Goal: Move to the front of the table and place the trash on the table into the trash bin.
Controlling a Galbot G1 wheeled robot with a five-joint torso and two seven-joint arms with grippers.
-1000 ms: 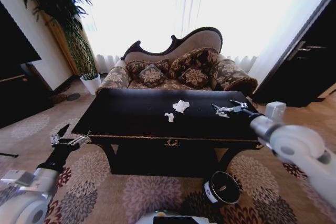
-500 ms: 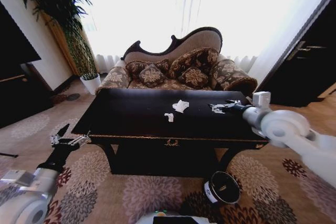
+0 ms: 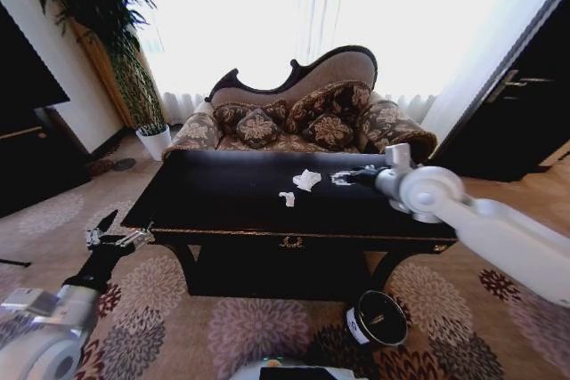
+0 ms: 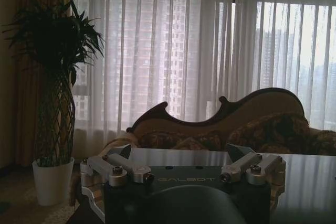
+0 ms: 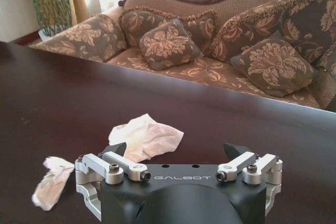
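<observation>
Tissue (image 5: 144, 136) just ahead of right gripper (image 5: 177, 152), fingers apart; straddle it, lower to worktop (image 5: 63, 98), then close.

Glossy black table (image 3: 223, 198), crumpled white tissue (image 3: 307, 180), smaller paper scrap (image 3: 287, 198) apparently just beside it

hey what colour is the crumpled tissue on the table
White. The crumpled tissue shows best in the right wrist view, lying on the glossy black table.
</observation>
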